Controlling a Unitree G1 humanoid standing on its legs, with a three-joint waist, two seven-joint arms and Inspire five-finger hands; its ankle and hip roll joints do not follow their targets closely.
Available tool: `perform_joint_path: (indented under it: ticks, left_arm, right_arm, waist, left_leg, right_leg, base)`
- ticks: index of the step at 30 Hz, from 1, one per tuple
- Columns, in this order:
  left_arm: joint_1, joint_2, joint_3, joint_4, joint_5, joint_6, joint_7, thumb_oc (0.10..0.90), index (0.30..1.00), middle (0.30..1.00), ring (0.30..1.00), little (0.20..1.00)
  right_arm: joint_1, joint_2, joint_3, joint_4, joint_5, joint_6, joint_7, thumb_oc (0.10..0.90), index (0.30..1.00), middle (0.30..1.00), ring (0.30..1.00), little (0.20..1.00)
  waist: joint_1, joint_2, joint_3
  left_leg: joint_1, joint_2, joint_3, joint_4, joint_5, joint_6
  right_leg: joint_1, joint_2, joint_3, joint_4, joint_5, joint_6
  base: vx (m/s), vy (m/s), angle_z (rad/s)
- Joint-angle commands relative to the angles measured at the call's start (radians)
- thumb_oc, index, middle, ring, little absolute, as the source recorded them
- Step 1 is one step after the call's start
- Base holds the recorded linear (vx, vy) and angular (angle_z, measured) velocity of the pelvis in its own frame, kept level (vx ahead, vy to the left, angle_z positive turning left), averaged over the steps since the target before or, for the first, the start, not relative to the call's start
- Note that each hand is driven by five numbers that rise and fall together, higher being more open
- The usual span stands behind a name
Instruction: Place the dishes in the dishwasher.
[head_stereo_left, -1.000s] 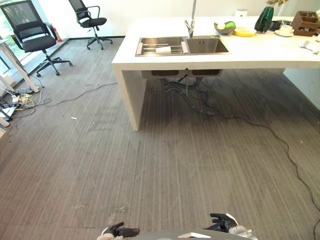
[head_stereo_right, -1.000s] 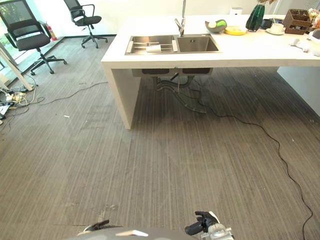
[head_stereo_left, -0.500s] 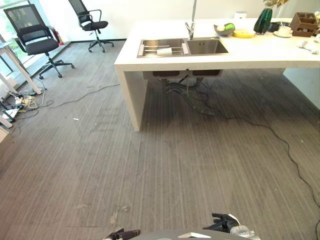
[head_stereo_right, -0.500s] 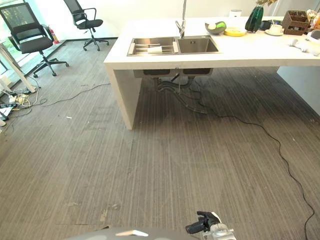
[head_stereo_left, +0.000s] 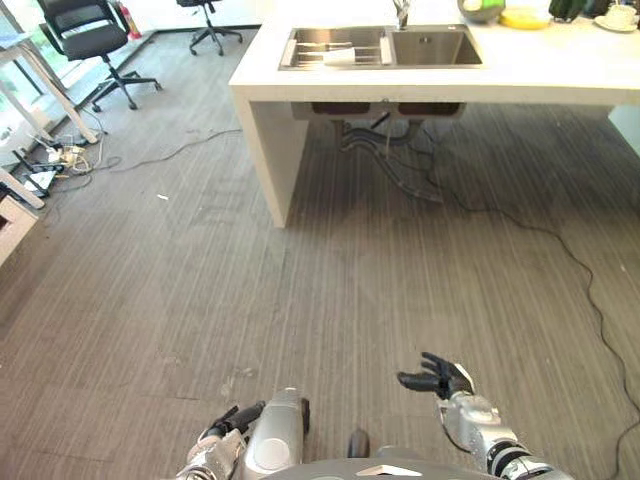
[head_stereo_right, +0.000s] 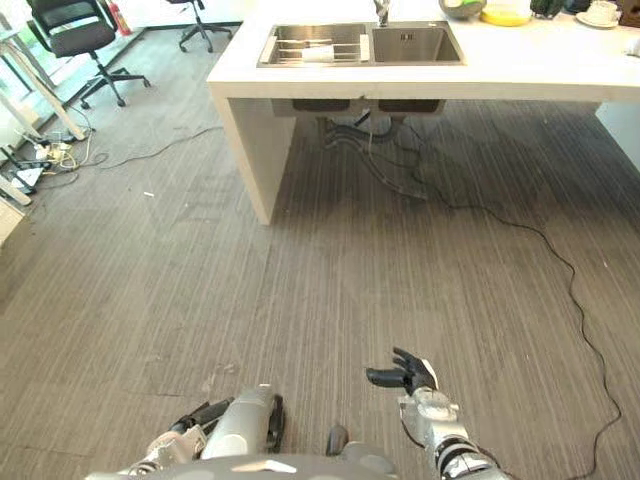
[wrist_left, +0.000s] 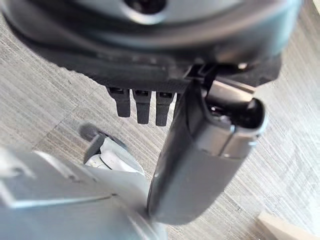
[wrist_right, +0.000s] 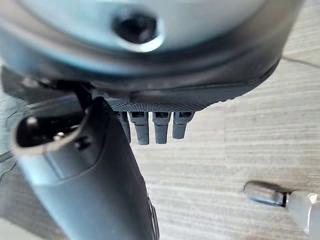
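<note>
Grey striped carpet floor (head_stereo_left: 380, 270) takes most of the scene. Far side: white counter (head_stereo_left: 560, 75) w/ double steel sink (head_stereo_right: 362, 44) set into it. In sink's left basin, a rack w/ a white dish (head_stereo_left: 340, 57) lying on it, looks like a cup on its side. Tap (head_stereo_left: 403, 12) stands behind the divider betw. the basins. On counter right of sink: dark bowl (head_stereo_left: 481, 10) w/ sth green in it, yellow plate (head_stereo_left: 526, 17) just beside it, white cup on saucer (head_stereo_left: 620, 17) further right. Those are the dishes; all up on counter/sink, well apart from both hands. Can't make out a dishwasher.

Black office chair (head_stereo_left: 88, 35) at far left, second one (head_stereo_left: 208, 15) behind it. Tangle of cables and a power strip (head_stereo_left: 55, 160) on floor by a white table leg, left edge.

Right hand (head_stereo_left: 440, 378) low over bare floor, fingers spread and relaxed, holding nothing. Left hand (head_stereo_left: 235, 420) at bottom edge, fingers fairly straight, also empty; wrist view shows its fingers (wrist_left: 142, 106) straight over carpet.
</note>
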Motion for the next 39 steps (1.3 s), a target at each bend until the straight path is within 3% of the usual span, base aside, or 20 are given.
perform_joint_path:
  ticks: [1,3,5,9,12,13,14,15,16,18,20,21,22,24,25,27,32,36,38,39]
  left_arm:
    - [0.032,-0.080,-0.041,0.087,0.071,0.037,0.001,0.800,0.900,0.900,0.900,0.900]
    - [0.055,-0.071,-0.021,0.109,0.078,0.034,0.005,0.800,0.900,0.900,0.900,0.900]
    - [0.071,-0.047,0.011,0.115,0.101,0.031,0.016,0.800,0.900,0.900,0.900,0.900]
    - [0.060,-0.029,0.019,0.093,0.113,-0.002,0.067,0.800,0.900,0.900,0.900,0.900]
    - [0.022,-0.027,-0.080,-0.295,0.108,-0.140,0.274,0.800,0.900,0.900,0.900,0.900]
    - [0.023,-0.028,-0.080,-0.296,0.109,-0.140,0.275,0.800,0.900,0.900,0.900,0.900]
    - [-0.022,0.004,-0.070,-0.481,0.128,-0.206,0.369,0.800,0.900,0.900,0.900,0.900]
    - [-0.022,0.004,-0.070,-0.482,0.129,-0.205,0.370,0.800,0.900,0.900,0.900,0.900]
    - [-0.027,0.039,-0.035,-0.719,0.162,-0.275,0.454,0.800,0.900,0.900,0.900,0.900]
    - [-0.055,0.075,-0.024,-0.948,0.322,-0.308,0.572,0.800,0.900,0.900,0.900,0.900]
    - [-0.124,0.121,-0.025,-1.006,0.485,-0.307,0.685,0.800,0.900,0.900,0.900,0.900]
    - [-0.187,0.160,-0.041,-0.978,0.524,-0.286,0.695,0.800,0.900,0.900,0.900,0.900]
    - [-0.239,0.209,-0.009,-1.052,0.571,-0.277,0.719,0.800,0.900,0.900,0.900,0.900]
    - [-0.261,0.213,0.028,-1.149,0.668,-0.262,0.792,0.800,0.900,0.900,0.900,0.900]
    - [-0.264,0.230,0.037,-1.191,0.698,-0.261,0.781,0.800,0.900,0.900,0.900,0.900]
    - [-0.275,0.241,0.032,-1.219,0.723,-0.256,0.773,0.800,0.900,0.900,0.900,0.900]
    - [-0.257,0.250,0.018,-1.284,0.812,-0.222,0.690,0.800,0.900,0.900,0.900,0.900]
    - [-0.192,0.295,0.014,-1.320,0.861,-0.211,0.593,0.800,0.900,0.900,0.900,0.900]
    - [-0.186,0.302,0.006,-1.337,0.838,-0.222,0.548,0.800,0.900,0.900,0.900,0.900]
    - [-0.208,0.269,-0.015,-1.374,0.672,-0.277,0.480,0.800,0.900,0.900,0.900,0.900]
  right_arm:
    - [-0.004,-0.031,0.035,-0.086,0.013,-0.034,0.000,0.800,0.900,0.900,0.900,0.900]
    - [-0.020,-0.022,0.053,-0.077,0.006,-0.033,0.005,0.800,0.900,0.900,0.900,0.900]
    - [0.001,0.005,0.039,-0.074,0.008,-0.034,0.008,0.800,0.900,0.900,0.900,0.900]
    - [0.014,0.053,0.051,-0.038,0.013,-0.034,0.008,0.800,0.900,0.900,0.900,0.900]
    - [0.053,0.113,0.088,-0.085,-0.003,-0.048,-0.042,0.800,0.900,0.900,0.900,0.900]
    - [0.053,0.113,0.088,-0.086,-0.003,-0.048,-0.042,0.800,0.900,0.900,0.900,0.900]
    - [0.034,0.130,0.083,-0.095,0.001,-0.066,-0.082,0.800,0.900,0.900,0.900,0.900]
    - [0.034,0.129,0.083,-0.095,0.001,-0.066,-0.082,0.800,0.900,0.900,0.900,0.900]
    - [0.043,0.119,0.063,-0.168,0.005,-0.070,-0.107,0.800,0.900,0.900,0.900,0.900]
    - [0.070,0.115,0.045,-0.250,-0.003,-0.109,-0.133,0.800,0.900,0.900,0.900,0.900]
    - [0.057,0.110,0.038,-0.251,-0.008,-0.127,-0.152,0.800,0.900,0.900,0.900,0.900]
    - [0.058,0.080,-0.008,-0.066,0.017,-0.111,-0.120,0.800,0.900,0.900,0.900,0.900]
    - [0.207,0.059,0.006,-0.056,-0.006,-0.125,-0.062,0.800,0.900,0.900,0.900,0.900]
    - [0.176,0.073,0.054,-0.206,0.003,-0.142,-0.062,0.800,0.900,0.900,0.900,0.900]
    - [0.247,0.059,0.047,-0.212,0.002,-0.144,-0.042,0.800,0.900,0.900,0.900,0.900]
    - [0.265,0.057,0.037,-0.211,0.005,-0.142,-0.038,0.800,0.900,0.900,0.900,0.900]
    - [0.323,0.057,0.009,-0.193,-0.017,-0.123,-0.026,0.800,0.900,0.900,0.900,0.900]
    - [0.280,0.040,0.005,-0.128,-0.033,-0.103,0.004,0.800,0.900,0.900,0.900,0.900]
    - [0.246,0.014,0.010,-0.131,-0.031,-0.098,0.020,0.800,0.900,0.900,0.900,0.900]
    - [0.202,-0.016,0.024,-0.145,-0.032,-0.086,0.026,0.800,0.900,0.900,0.900,0.900]
  waist:
    - [0.019,0.026,-0.047]
    - [0.059,0.026,-0.065]
    - [0.055,0.004,-0.108]
    - [0.071,-0.041,-0.150]
    - [0.076,-0.078,-0.166]
    - [0.078,-0.076,-0.169]
    - [0.076,-0.085,-0.153]
    - [0.078,-0.082,-0.156]
    - [0.071,-0.082,-0.140]
    - [0.030,-0.060,-0.116]
    - [-0.007,-0.033,-0.095]
    - [-0.021,-0.023,-0.093]
    - [-0.066,-0.007,-0.075]
    - [-0.095,0.001,-0.068]
    - [-0.136,-0.008,-0.075]
    - [-0.163,-0.010,-0.078]
    - [-0.187,-0.018,-0.106]
    - [-0.170,-0.001,-0.141]
    - [-0.165,0.001,-0.119]
    - [-0.145,-0.015,-0.088]
  left_leg:
    - [0.072,-0.004,0.040,-0.217,0.056,0.030]
    - [0.019,0.024,0.004,-0.319,0.101,0.017]
    - [0.071,0.016,0.024,-0.319,0.140,0.031]
    - [0.113,-0.014,0.020,-0.319,0.119,0.054]
    - [0.174,-0.078,0.005,-0.319,0.062,0.099]
    - [0.171,-0.074,0.006,-0.319,0.064,0.098]
    - [0.204,-0.101,-0.019,-0.319,0.028,0.115]
    - [0.200,-0.096,-0.019,-0.319,0.030,0.114]
    - [0.225,-0.100,-0.036,-0.319,0.010,0.122]
    - [0.288,-0.085,-0.080,-0.319,-0.022,0.130]
    - [0.338,-0.071,-0.110,-0.319,-0.050,0.135]
    - [0.363,-0.072,-0.131,-0.319,-0.061,0.133]
    - [0.382,-0.067,-0.135,-0.319,-0.067,0.125]
    - [0.417,-0.069,-0.156,-0.319,-0.082,0.119]
    - [0.458,-0.090,-0.182,-0.319,-0.114,0.109]
    - [0.482,-0.094,-0.201,-0.319,-0.136,0.104]
    - [0.535,-0.100,-0.243,-0.319,-0.190,0.098]
    - [0.569,-0.083,-0.248,-0.314,-0.172,0.078]
    - [0.495,-0.100,-0.219,-0.071,-0.132,0.022]
    - [0.380,-0.100,-0.160,0.184,-0.057,-0.058]
  right_leg:
    - [0.162,0.021,0.045,-0.047,-0.068,0.136]
    - [0.227,0.038,0.098,-0.047,-0.110,0.128]
    - [0.266,0.028,0.117,-0.047,-0.110,0.132]
    - [0.278,-0.007,0.114,-0.021,-0.084,0.161]
    - [0.210,-0.056,0.096,0.171,0.070,0.237]
    - [0.207,-0.052,0.098,0.170,0.073,0.236]
    - [0.133,-0.063,0.069,0.348,0.190,0.295]
    - [0.130,-0.059,0.071,0.347,0.193,0.294]
    - [0.085,-0.055,0.059,0.463,0.251,0.318]
    - [-0.011,-0.038,0.058,0.642,0.299,0.329]
    - [-0.114,-0.033,0.057,0.720,0.244,0.301]
    - [-0.146,-0.039,0.044,0.711,0.219,0.290]
    - [-0.203,-0.038,0.046,0.688,0.191,0.273]
    - [-0.243,-0.048,0.025,0.559,0.135,0.241]
    - [-0.274,-0.041,0.066,0.370,0.124,0.230]
    - [-0.263,-0.020,0.099,0.254,0.131,0.231]
    - [-0.221,-0.026,0.098,0.103,0.157,0.229]
    - [-0.141,-0.022,0.090,0.058,0.140,0.197]
    - [-0.090,-0.037,0.072,0.027,0.139,0.185]
    - [-0.025,-0.063,0.071,-0.004,0.121,0.167]
  base:
    - [0.38,0.085,-0.21]
    - [0.63,0.103,-0.42]
    - [0.61,0.115,-0.92]
    - [0.39,0.113,-0.27]
    - [0.40,0.202,0.05]
    - [0.24,0.148,0.56]
    - [0.15,0.094,0.55]
    - [0.27,0.131,0.56]
    - [0.21,0.077,0.58]
    - [0.32,0.131,0.47]
    - [0.33,0.158,0.70]
    - [0.33,0.161,0.62]
    - [0.32,0.097,0.08]
    - [0.41,0.026,0.26]
    - [0.42,-0.018,0.63]
    - [0.35,-0.037,0.22]
    - [0.30,-0.077,0.53]
    - [0.28,-0.080,0.69]
    - [0.28,-0.098,0.17]
    - [0.22,-0.109,0.09]
